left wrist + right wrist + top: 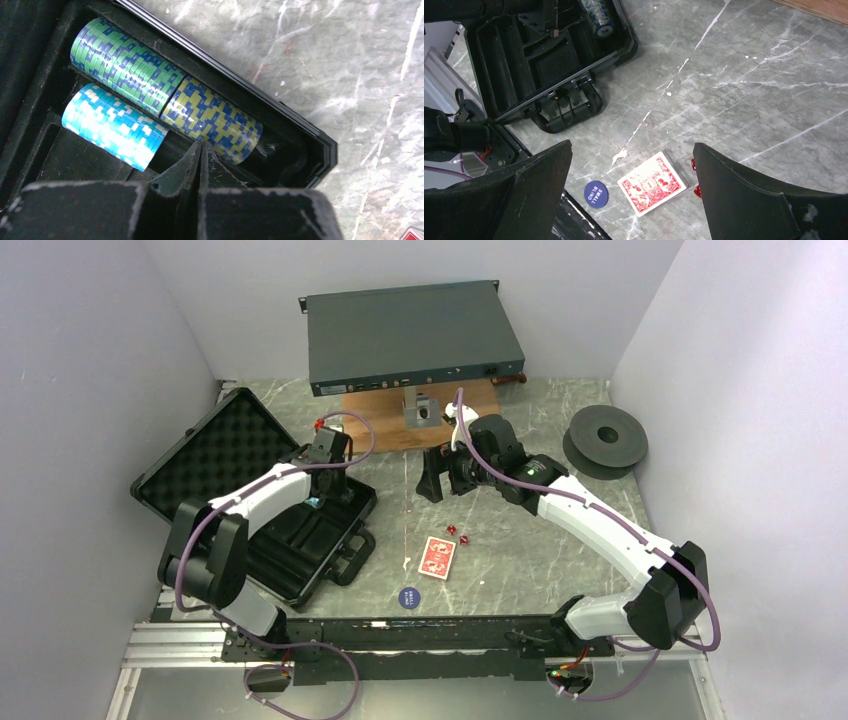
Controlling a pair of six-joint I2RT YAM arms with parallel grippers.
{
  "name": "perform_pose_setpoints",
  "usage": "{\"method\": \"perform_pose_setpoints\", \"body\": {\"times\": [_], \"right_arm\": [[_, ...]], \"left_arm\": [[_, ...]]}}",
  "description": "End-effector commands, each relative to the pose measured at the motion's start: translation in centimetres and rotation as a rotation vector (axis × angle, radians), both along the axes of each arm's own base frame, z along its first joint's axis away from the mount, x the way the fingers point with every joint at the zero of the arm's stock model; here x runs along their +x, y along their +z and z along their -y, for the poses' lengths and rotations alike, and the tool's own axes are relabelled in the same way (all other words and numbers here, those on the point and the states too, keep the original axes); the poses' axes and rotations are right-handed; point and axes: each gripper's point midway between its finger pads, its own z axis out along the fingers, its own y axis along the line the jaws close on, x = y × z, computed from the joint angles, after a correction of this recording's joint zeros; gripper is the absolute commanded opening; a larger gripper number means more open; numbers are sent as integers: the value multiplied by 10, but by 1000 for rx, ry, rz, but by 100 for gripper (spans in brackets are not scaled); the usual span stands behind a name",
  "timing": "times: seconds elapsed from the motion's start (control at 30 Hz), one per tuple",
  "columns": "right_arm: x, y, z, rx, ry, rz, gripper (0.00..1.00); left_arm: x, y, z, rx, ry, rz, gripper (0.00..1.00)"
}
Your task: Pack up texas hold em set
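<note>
1. My left claw (200, 150) has its fingers pressed flat together with nothing between them (no gap at the tips). It hangs over a corner of the briefcase tray.
2. The briefcase (215, 450) lies open on the left side of the table (560, 540). Its foam-lined lid is thrown back and its handle (569, 107) points toward the table's middle.
3. Three chip stacks lie on their sides in the tray.
   - The green-and-blue stack (125, 62) and the yellow-and-blue stack (212, 120) sit end to end along the wall.
   - The teal-and-white stack (115, 125) is in the next slot.
   - My left claw's tips are just beside the yellow-and-blue stack.
4. My right claw (632, 145) has its jaws wide and holds nothing. It hangs above the marble.
5. Three things lie outside the case, on the table.
   - The card deck (651, 182) lies red back up.
   - The red dice (694, 164) are just beside it.
   - The blue disc (596, 193), marked "SMALL BLIND", is near the deck.
6. At the rear are the grey rack box (412, 335) and, at far right, the dark spool (605, 440).
</note>
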Motion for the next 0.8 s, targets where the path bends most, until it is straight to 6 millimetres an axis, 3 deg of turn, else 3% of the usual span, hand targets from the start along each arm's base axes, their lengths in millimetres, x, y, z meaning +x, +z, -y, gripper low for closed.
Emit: {"method": "perform_pose_setpoints", "body": {"times": [0.0, 0.3, 0.53, 0.67, 0.77], "right_arm": [[4, 9, -1, 20, 8, 38, 94], [5, 4, -3, 14, 12, 28, 94], [6, 3, -3, 6, 10, 23, 94], [5, 2, -2, 1, 9, 20, 94], [6, 1, -3, -2, 8, 15, 94]], "left_arm": [[8, 3, -3, -12, -33, -15, 5], [-2, -5, -38, 80, 32, -88, 3], [10, -3, -56, 102, 89, -98, 3], [19, 7, -57, 86, 93, -72, 4], [20, 20, -46, 33, 60, -43, 11]]}}
